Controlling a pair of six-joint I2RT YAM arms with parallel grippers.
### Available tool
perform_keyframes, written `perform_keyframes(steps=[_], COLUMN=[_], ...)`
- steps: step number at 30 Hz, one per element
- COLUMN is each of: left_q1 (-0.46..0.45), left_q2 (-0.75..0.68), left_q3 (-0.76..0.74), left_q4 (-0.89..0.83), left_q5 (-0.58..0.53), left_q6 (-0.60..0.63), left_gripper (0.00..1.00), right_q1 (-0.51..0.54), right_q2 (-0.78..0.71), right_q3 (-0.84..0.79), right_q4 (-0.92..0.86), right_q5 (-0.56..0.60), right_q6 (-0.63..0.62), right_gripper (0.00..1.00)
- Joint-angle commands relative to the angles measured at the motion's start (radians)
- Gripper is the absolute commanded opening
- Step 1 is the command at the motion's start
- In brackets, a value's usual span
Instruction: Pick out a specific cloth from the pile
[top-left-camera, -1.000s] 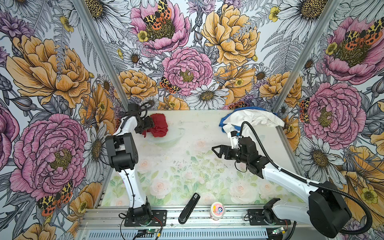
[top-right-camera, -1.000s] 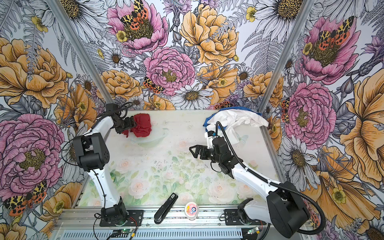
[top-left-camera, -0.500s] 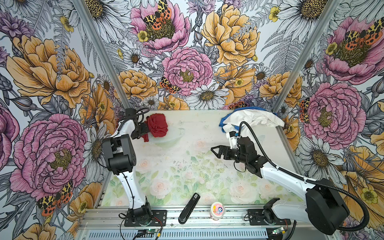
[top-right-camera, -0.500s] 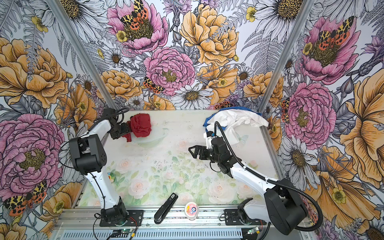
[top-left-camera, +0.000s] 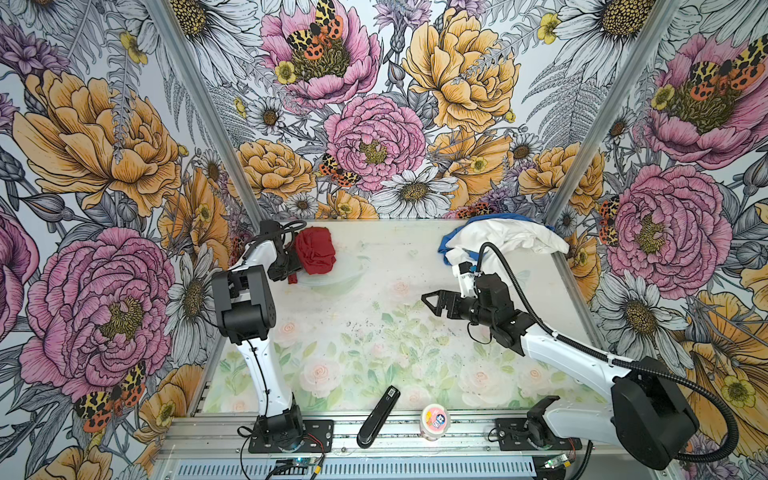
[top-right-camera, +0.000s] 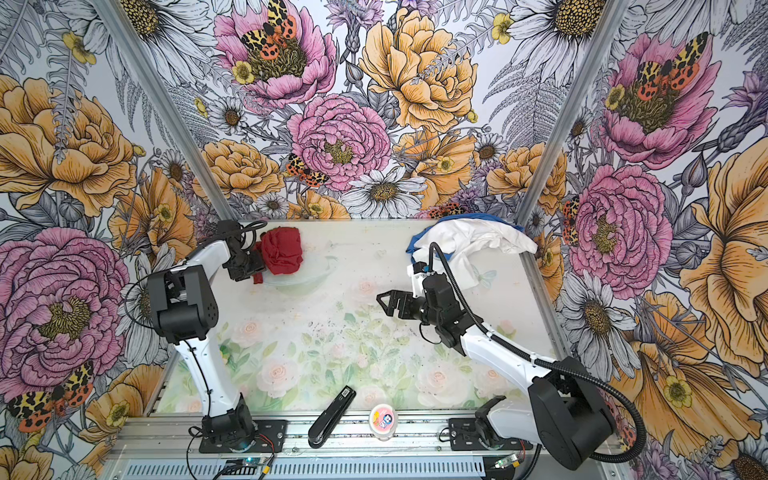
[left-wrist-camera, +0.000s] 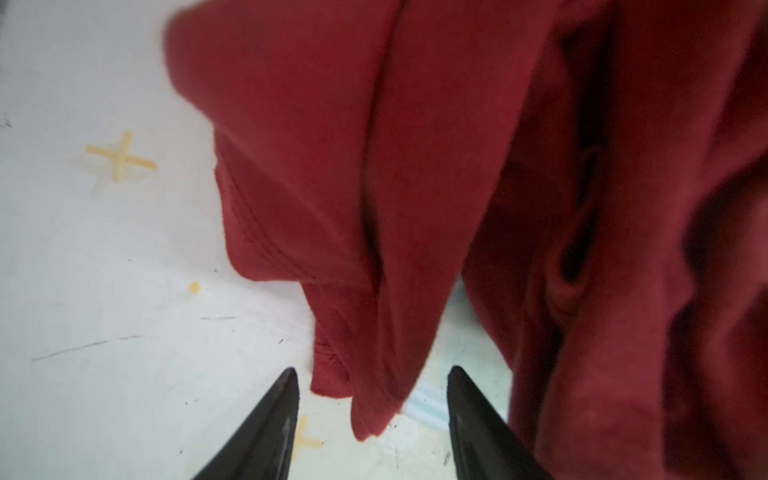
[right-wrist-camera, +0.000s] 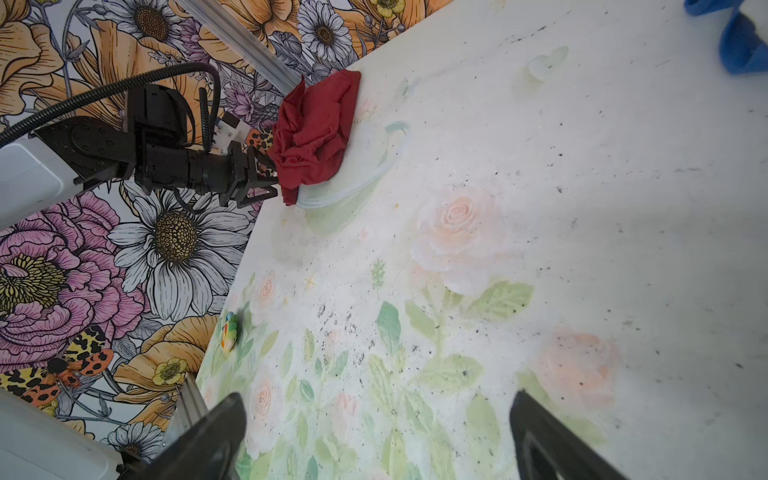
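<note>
The cloth (top-left-camera: 315, 250) is showing a plain dark red, with no print. The pile (top-left-camera: 505, 239) is showing white with royal blue at its edges. The surface (top-left-camera: 374, 332) is wearing faded peach roses and green leaves on off-white, speckled black.

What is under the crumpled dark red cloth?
The table surface: a pale curved marking on it peeks out beneath the dark red cloth.

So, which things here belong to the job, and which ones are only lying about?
Job in hand:
- dark red cloth, at the left gripper
- white and blue pile

Lying about:
- black handheld device
- pink-lidded tub
</note>
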Motion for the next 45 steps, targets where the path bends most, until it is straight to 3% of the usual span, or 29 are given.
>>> perform_keyframes(steps=[1,5,13,18,24,28,38,45], left_q1=[-0.001,0.025,0.087,0.062,-0.029,-0.062,-0.183,-0.208], left_q2=[0.037,0.014,-0.127,-0.13,-0.14,-0.091,-0.019,0.082], left_q3=[0.009,-0.002,-0.017,0.099,0.205,0.265,0.293,0.344], left_q4=[-0.002,-0.002,0.03,0.026,0.024,0.024,0.056,0.055], left_q5=[-0.034,-0.035,-0.057,0.046,-0.015,0.036,0.044,0.096], left_q6=[-0.02,-0.04,-0.077,-0.103,-0.14,-0.16,-0.173,-0.149], left_gripper=[0.48,0.19,0.0,0.0,0.0,0.0,0.0,0.0], right_q1=[0.016,0.027,0.033,0.034,0.033,0.032,0.03,0.031], right_q2=[0.013,0.014,0.012,0.001,0.004,-0.012,-0.015,-0.026], right_q3=[0.072,0.118,0.083,0.069,0.064,0.048,0.035,0.028], right_q4=[0.028,-0.006,0.002,0.001,-0.007,-0.017,-0.017,-0.022], right_q5=[0.01,0.046,0.046,0.057,0.05,0.059,0.05,0.051], right_q6=[-0.008,-0.023,-0.007,-0.012,-0.01,-0.016,-0.017,-0.02], right_gripper=[0.99,0.99,0.99,0.99,0.99,0.99,0.99,0.99])
